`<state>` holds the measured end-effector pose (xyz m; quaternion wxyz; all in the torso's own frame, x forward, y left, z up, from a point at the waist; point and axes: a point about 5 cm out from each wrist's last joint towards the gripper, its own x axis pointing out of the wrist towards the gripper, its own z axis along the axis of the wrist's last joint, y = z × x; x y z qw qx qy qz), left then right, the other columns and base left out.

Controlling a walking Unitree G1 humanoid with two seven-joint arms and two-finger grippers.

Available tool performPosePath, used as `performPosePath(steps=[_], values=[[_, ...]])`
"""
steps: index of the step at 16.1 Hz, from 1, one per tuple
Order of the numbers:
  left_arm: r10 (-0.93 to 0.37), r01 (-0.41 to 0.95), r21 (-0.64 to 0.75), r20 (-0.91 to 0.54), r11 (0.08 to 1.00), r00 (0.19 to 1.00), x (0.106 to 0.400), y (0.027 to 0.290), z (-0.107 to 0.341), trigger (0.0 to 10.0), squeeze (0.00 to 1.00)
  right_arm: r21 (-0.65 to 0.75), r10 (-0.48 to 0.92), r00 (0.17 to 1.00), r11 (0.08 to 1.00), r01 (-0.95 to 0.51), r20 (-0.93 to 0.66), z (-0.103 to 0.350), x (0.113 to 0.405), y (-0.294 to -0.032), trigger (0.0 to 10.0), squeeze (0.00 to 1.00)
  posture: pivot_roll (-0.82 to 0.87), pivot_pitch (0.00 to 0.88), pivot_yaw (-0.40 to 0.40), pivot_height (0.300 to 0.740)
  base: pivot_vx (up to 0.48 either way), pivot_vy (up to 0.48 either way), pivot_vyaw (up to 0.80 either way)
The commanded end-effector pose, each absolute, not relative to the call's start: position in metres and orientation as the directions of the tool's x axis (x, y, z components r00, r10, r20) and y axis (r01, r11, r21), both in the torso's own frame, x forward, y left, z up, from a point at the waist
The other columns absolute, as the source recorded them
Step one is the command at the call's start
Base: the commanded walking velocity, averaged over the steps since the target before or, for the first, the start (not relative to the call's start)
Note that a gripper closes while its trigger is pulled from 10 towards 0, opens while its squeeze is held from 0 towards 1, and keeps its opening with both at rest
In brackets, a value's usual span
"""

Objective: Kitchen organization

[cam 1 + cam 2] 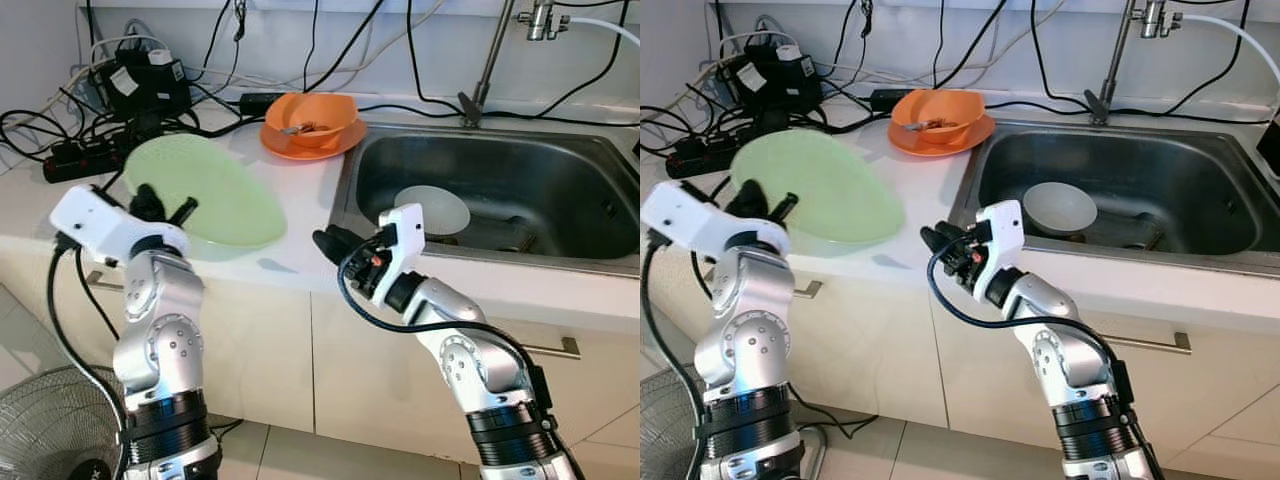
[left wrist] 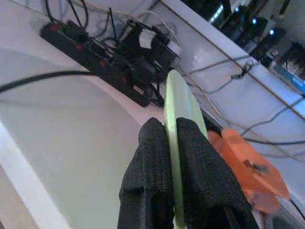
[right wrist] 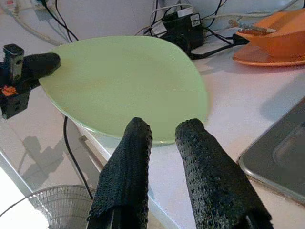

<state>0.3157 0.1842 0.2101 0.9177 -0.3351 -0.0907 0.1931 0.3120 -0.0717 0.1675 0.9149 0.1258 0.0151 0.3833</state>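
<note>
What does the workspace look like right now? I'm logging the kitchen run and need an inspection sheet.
Surface: white countertop with a steel sink set in on the right.
Job's things: green plate tilted, one edge lifted; orange bowl on an orange plate near the wall; white bowl in the sink.
Clutter: power strip and black adapters at the back left.
Grippers: left gripper shut on the green plate's rim; right gripper open, short of the plate's near edge.
Cables: many black cords across the counter and wall.
Surroundings: faucet, cabinet fronts, a fan on the floor.
</note>
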Motion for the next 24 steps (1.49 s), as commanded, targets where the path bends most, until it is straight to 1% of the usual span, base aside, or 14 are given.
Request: performPosePath(steps=[1,3,8,9,10,12,15,21,24], values=[[0.372,-0.276,-0.65,0.011,0.708,0.928,0.318,0.178,0.204,10.0,0.0,0.232,0.691,0.718,0.688,-0.688,0.081,0.171,0.314,-0.073,10.0,0.0,0.08,0.0,0.067,0.74,0.0,0.0,0.0],[0.374,-0.275,-0.644,0.019,0.714,0.927,0.318,0.178,0.203,10.0,0.0,0.233,0.689,0.721,0.69,-0.685,0.078,0.17,0.314,-0.073,10.0,0.0,0.07,0.0,0.067,0.74,0.0,0.0,0.0],[0.379,-0.158,-0.691,0.179,0.706,0.908,0.317,0.182,0.233,10.0,0.0,0.239,0.682,0.727,0.694,-0.679,0.082,0.17,0.315,-0.074,10.0,0.0,0.08,0.0,0.064,0.74,0.0,0.0,0.0],[0.378,-0.146,-0.697,0.19,0.702,0.906,0.317,0.183,0.235,10.0,0.0,0.24,0.68,0.729,0.696,-0.676,0.082,0.17,0.315,-0.074,10.0,0.0,0.08,0.0,0.064,0.74,0.0,0.0,0.0],[0.374,-0.102,-0.74,0.211,0.665,0.903,0.317,0.184,0.241,10.0,0.0,0.25,0.662,0.745,0.709,-0.659,0.086,0.17,0.317,-0.075,10.0,0.0,0.08,0.0,0.064,0.74,0.0,0.0,0.0],[0.373,-0.082,-0.763,0.216,0.641,0.902,0.316,0.185,0.242,10.0,0.0,0.261,0.647,0.757,0.718,-0.645,0.089,0.17,0.319,-0.077,10.0,0.0,0.08,0.0,0.064,0.74,0.0,0.0,0.0],[0.371,-0.068,-0.772,0.224,0.631,0.901,0.317,0.185,0.243,10.0,0.0,0.272,0.635,0.767,0.725,-0.633,0.094,0.171,0.32,-0.078,10.0,0.0,0.08,0.0,0.064,0.74,0.0,0.0,0.0],[0.31,0.042,-0.798,0.281,0.602,0.908,0.319,0.179,0.254,10.0,0.0,0.317,0.588,0.8,0.741,-0.591,0.116,0.173,0.325,-0.082,10.0,0.0,0.08,0.0,0.066,0.74,0.0,0.0,0.0],[0.263,0.121,-0.796,0.333,0.593,0.906,0.316,0.174,0.26,10.0,0.0,0.4,0.498,0.855,0.762,-0.51,0.143,0.176,0.332,-0.093,10.0,0.0,0.08,0.0,0.067,0.74,0.0,0.0,0.0]])
